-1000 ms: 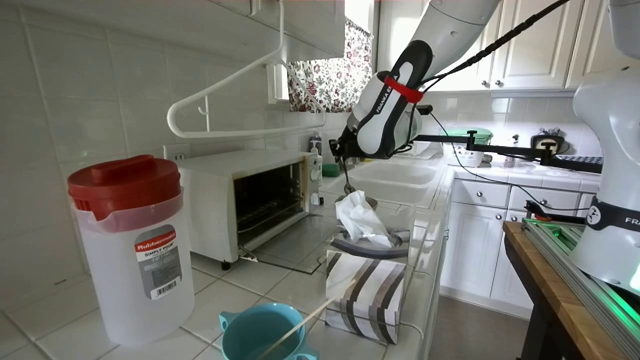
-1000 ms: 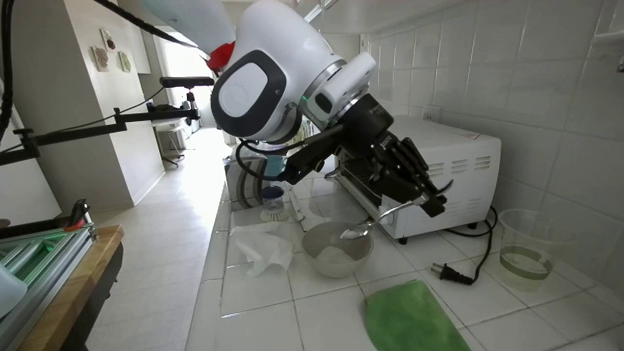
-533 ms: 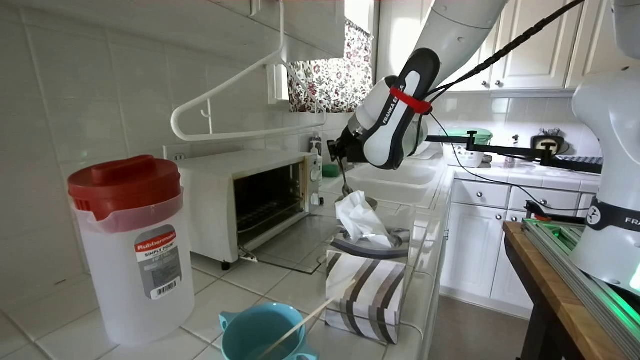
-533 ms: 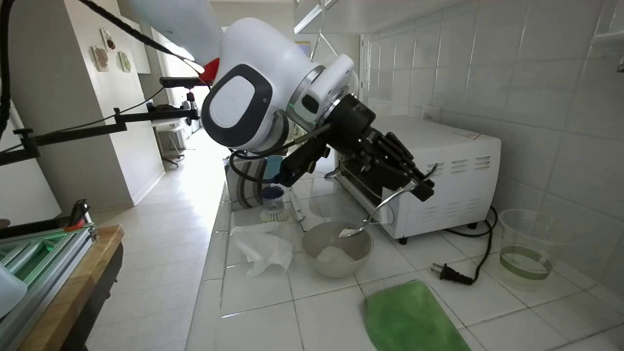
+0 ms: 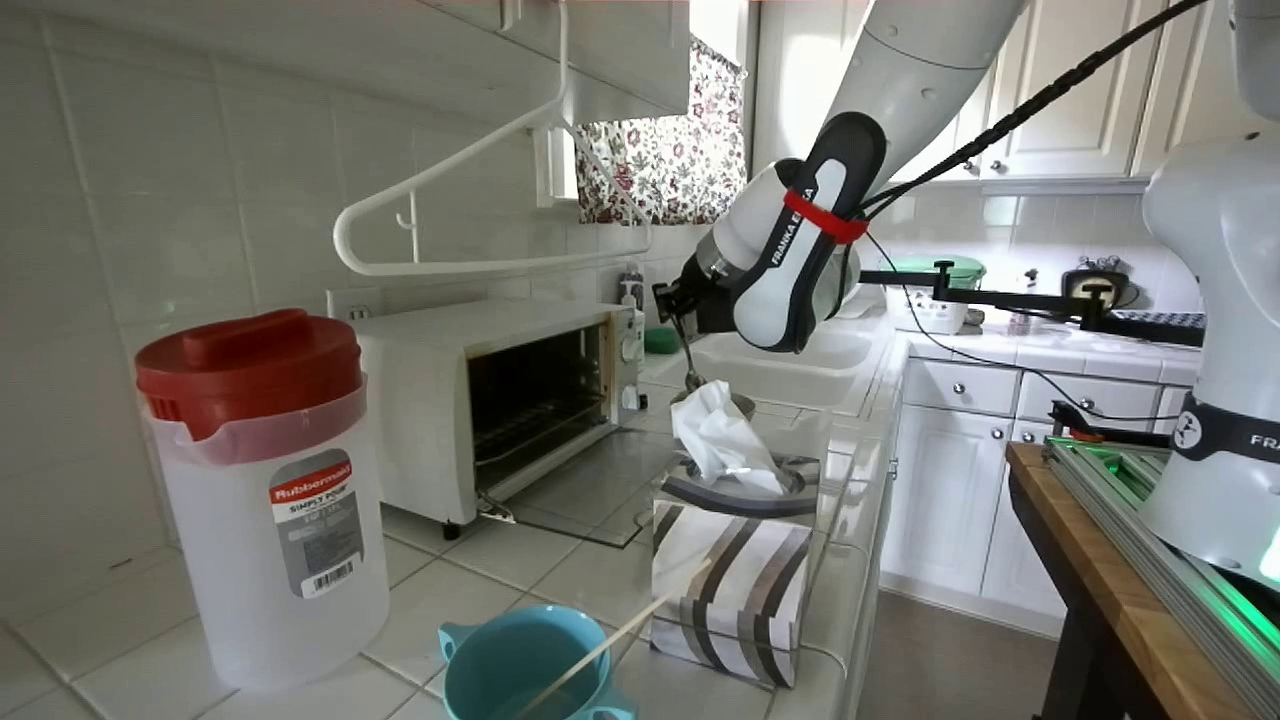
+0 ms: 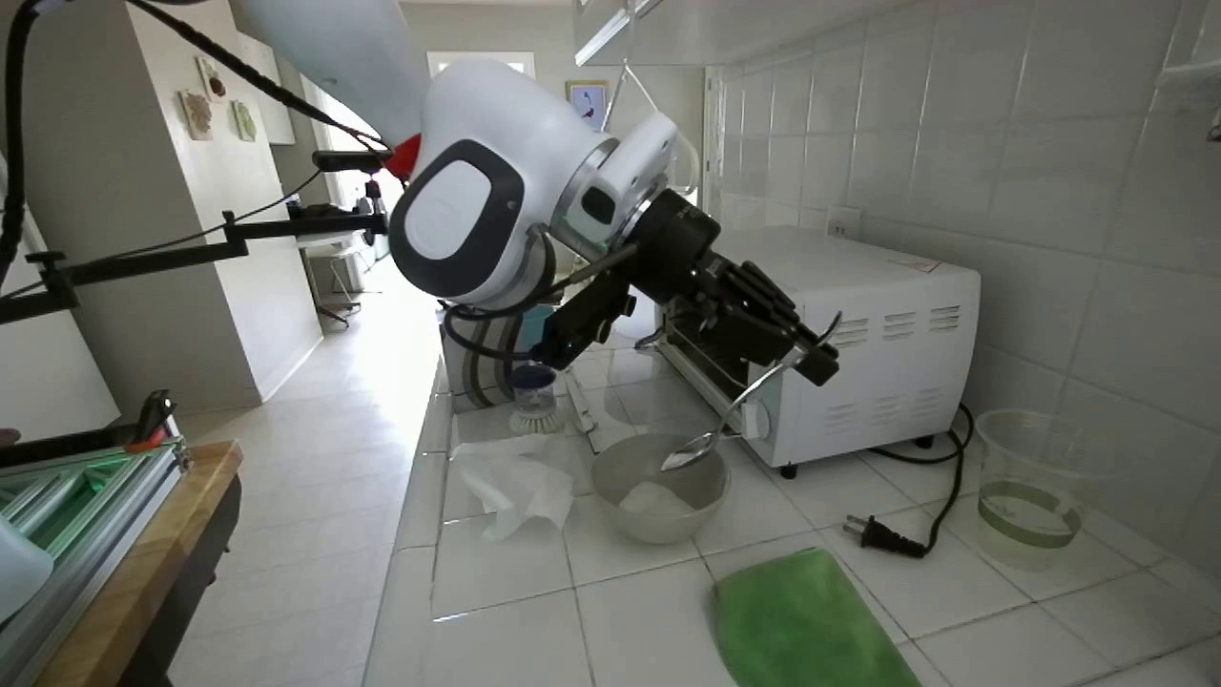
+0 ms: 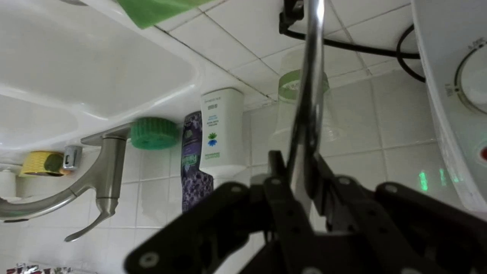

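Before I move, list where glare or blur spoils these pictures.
Wrist view: the gripper is dark and blurred, the spoon it holds carries bright glints, and green light reflects off the wall tiles. In an exterior view, glare bleaches the far floor; in an exterior view, the window is washed out white.

Counted about the counter [image 6: 649, 620]: 2 fingers [image 6: 817, 365], 1 spoon [image 7: 312, 83], 1 bowl [image 6: 658, 528], 1 toaster oven [image 6: 897, 353], 1 power plug [image 6: 892, 541], 1 green cloth [image 6: 811, 620], 1 clear plastic tub [image 6: 1028, 512], 1 brush [image 6: 532, 386]. Also 1 red-lidded pitcher [image 5: 240, 520], 1 blue cup [image 5: 470, 662], 1 thin stick [image 5: 630, 627], 1 striped box [image 5: 740, 590], 1 white hanger [image 5: 490, 267]. Wrist view adds 2 sink basins [image 7: 95, 57], 1 faucet [image 7: 112, 163], 2 labelled bottles [image 7: 224, 129] and 1 round green scrubber [image 7: 154, 133].
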You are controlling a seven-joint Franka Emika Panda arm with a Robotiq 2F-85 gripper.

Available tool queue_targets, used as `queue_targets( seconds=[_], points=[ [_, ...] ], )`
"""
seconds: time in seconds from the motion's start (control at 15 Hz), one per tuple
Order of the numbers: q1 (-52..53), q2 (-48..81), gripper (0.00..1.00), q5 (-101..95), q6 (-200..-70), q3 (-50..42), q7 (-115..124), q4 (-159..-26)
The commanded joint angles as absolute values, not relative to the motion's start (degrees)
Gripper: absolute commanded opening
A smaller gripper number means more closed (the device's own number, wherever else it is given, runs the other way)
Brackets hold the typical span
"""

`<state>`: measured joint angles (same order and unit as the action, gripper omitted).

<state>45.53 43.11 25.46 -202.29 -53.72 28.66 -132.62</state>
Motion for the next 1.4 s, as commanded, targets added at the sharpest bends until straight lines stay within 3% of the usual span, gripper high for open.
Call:
queue_targets(
  seconds=[0.0,1.33],
  points=[
    [46.96,45.88,0.05,25.51,-210.86,-55.28,27.86,-134.13],
    [49.83,49.23,0.05,32.57,-214.5,-55.37,20.98,-133.34]
  ],
)
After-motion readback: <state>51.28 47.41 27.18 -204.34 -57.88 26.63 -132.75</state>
